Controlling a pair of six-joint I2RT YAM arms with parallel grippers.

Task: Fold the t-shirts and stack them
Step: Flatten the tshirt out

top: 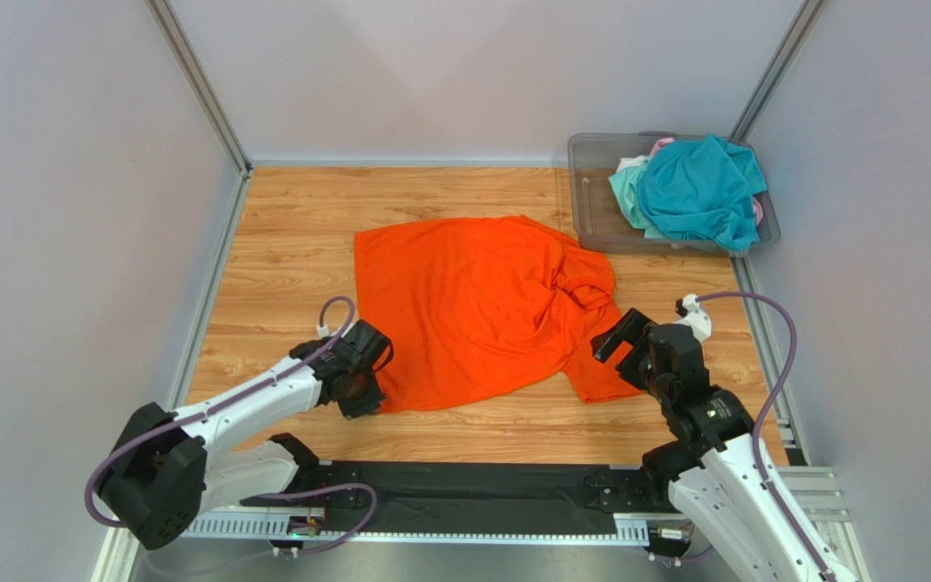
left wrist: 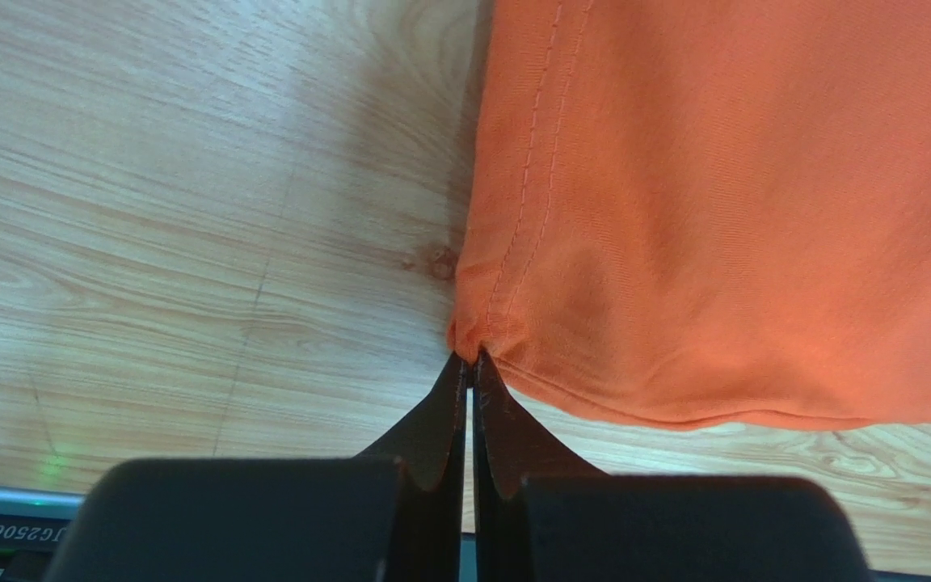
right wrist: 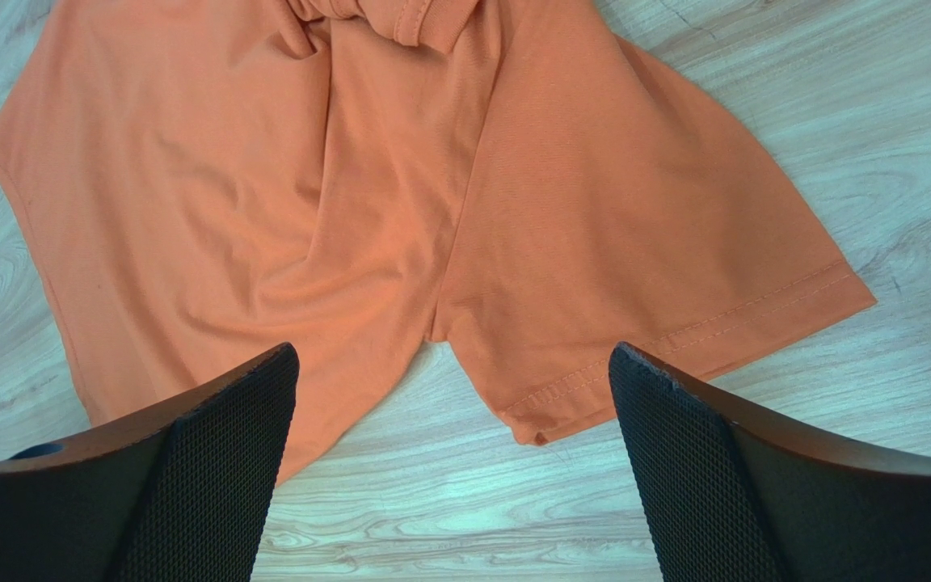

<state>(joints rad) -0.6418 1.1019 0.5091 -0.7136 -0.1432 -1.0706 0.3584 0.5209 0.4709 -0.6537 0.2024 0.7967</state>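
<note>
At one orange t-shirt (top: 470,303) corner the left hand (left wrist: 468,361) pinches fabric; the right hand (right wrist: 449,354) hangs spread by a sleeve.

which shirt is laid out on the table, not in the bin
The orange t-shirt, spread flat on the table; the teal t-shirt and a pale mint one are bunched in the grey bin.

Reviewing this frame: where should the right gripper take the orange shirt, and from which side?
The sleeve hem corner nearest the right gripper, from the robot's side and above. It lies flat and free on the table, just ahead of the open jaws. The left gripper pinches the shirt's other near corner.
</note>
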